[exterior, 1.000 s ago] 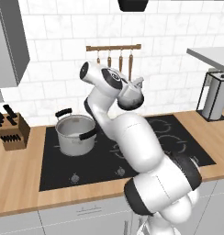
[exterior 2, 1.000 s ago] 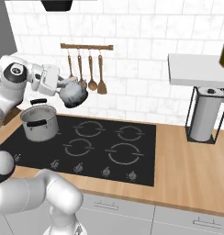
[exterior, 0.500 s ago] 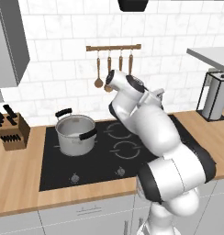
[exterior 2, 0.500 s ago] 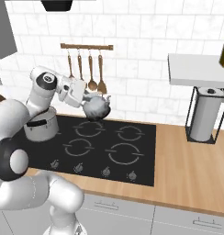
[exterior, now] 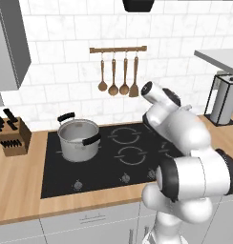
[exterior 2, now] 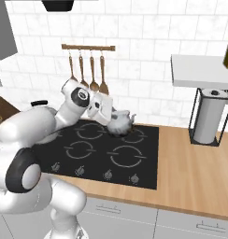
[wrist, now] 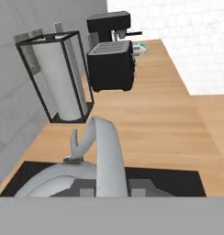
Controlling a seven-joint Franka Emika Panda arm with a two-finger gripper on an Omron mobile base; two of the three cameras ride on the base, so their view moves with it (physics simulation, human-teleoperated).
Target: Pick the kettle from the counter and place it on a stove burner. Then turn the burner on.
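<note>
- Tool (exterior 2: 111, 122) clamped on arched handle of small shiny silver kettle (exterior 2: 120, 123).
- Kettle hanging over black glass cooktop (exterior 2: 148, 154), above far right grey ring burner (exterior 2: 132, 136), at 12 o'clock from near right ring; whether touching the glass, cannot tell.
- Likely rigid, light, slick metal; prone to swinging under handle.
- Best grip: handle's top centre, spout (wrist: 75, 142) kept level.
</note>
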